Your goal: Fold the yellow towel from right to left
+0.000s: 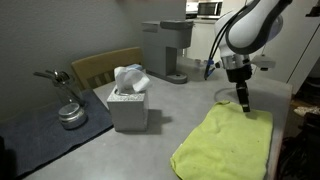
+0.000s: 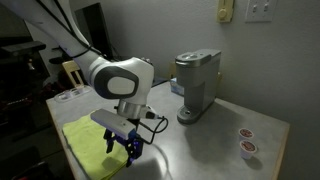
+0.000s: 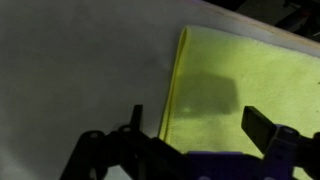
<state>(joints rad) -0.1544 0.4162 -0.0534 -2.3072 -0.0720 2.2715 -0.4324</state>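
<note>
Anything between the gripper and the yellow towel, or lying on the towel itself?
Nothing visible. The gripper, jaws open, hangs over an edge of the yellow towel; the cloth's top is bare. The tissue box stands apart on the table.

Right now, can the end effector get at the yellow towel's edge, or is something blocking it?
Probably yes: the end effector hangs open just above the edge of the yellow towel, nothing between them; the tissue box stands well aside.
</note>
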